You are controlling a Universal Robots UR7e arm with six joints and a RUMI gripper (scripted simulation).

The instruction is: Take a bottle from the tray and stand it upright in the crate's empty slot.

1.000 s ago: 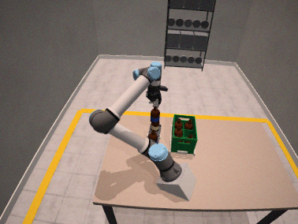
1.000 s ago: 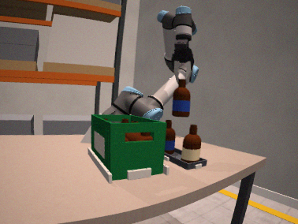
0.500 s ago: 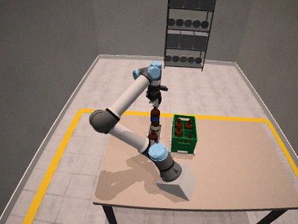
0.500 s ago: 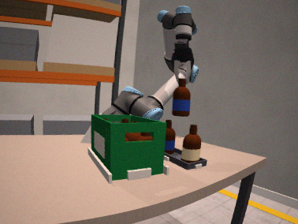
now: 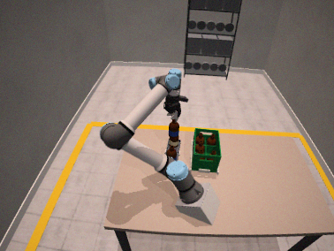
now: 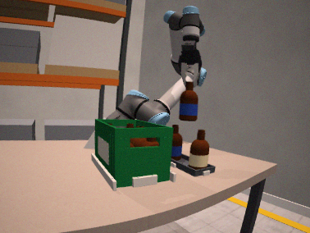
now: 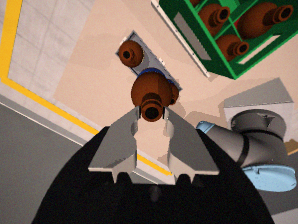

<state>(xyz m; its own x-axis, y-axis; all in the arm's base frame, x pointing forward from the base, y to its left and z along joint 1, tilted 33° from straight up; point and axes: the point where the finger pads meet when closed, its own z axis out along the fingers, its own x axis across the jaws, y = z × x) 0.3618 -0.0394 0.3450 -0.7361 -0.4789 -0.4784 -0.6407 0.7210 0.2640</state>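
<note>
My two grey jaws are nearly closed, clamped on the neck of a brown glass bottle with a blue label (image 6: 189, 107), which hangs upright in the air above the shallow dark tray (image 6: 203, 169). Seen from my wrist, the tray shows past the bottle at 12 o'clock with another brown bottle (image 7: 130, 53) on it, and the green plastic crate (image 7: 220, 65) of brown bottles sits at 2 o'clock on the tan table (image 5: 265, 186).
</note>
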